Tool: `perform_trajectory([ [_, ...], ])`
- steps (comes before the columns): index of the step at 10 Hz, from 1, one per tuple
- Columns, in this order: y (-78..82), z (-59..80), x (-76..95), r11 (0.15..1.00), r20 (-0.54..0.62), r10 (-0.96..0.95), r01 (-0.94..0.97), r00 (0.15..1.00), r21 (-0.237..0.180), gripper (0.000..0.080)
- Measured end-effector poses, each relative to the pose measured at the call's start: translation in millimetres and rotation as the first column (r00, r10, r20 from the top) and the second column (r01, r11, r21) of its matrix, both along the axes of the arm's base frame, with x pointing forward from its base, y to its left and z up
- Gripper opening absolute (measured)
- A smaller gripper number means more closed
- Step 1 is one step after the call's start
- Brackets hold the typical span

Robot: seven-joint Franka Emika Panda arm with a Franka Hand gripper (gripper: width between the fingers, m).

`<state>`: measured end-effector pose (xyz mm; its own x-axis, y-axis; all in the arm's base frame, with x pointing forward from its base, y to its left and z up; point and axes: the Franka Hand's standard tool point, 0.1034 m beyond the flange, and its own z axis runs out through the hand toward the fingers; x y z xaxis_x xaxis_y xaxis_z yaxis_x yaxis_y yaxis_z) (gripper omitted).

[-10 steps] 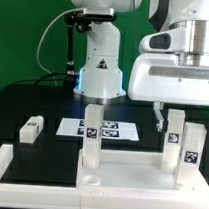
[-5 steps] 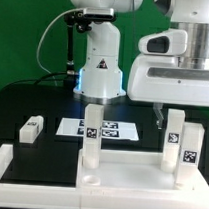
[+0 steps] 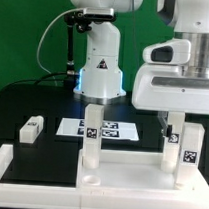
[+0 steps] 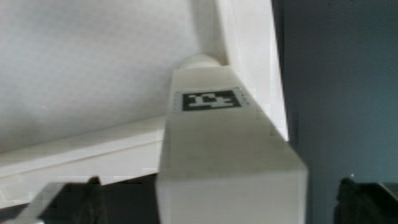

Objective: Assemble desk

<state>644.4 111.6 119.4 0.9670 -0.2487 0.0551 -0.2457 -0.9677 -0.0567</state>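
The hand (image 3: 175, 123) points straight down, its fingers (image 4: 79, 196) spread wide apart.

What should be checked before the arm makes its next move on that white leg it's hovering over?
1. Jaws of the gripper open: ok.
2. The leg under the gripper sits between the fingers, wrist view: ok.
3. That leg upright on the top panel: ok.
4. The other two standing legs apart from the gripper: ok.
5. Leg fully seated in the panel: cannot tell.
6. All legs fitted: not ok, a loose leg lies on the black mat.
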Motion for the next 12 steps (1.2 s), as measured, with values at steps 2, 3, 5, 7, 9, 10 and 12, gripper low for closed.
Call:
perform_trajectory([
  [2, 0.0, -0.1, 0.0, 0.999, -0.002, -0.047, 0.047, 0.999, 0.004, 0.0463],
  [3, -0.6, -0.1, 0.0, 0.993, -0.005, -0.114, 0.114, 0.993, 0.007, 0.0286],
  [5, -1.7, -0.1, 0.1, 0.968, -0.013, -0.252, 0.252, 0.968, 0.015, 0.0289],
  [7, -3.5, -0.7, 0.0, 0.899, -0.024, -0.436, 0.437, 0.9, 0.023, 0.0289],
  [9, -9.5, -1.6, -0.4, 0.708, -0.049, -0.703, 0.705, 0.71, 0.052, 0.0289],
  [10, -11.8, -2.1, -0.9, 0.562, -0.079, -0.821, 0.825, 0.565, 0.059, 0.0289],
  [12, -9.0, -2.8, -2.4, 0.256, -0.146, -0.954, 0.964, 0.263, 0.064, 0.0291],
])
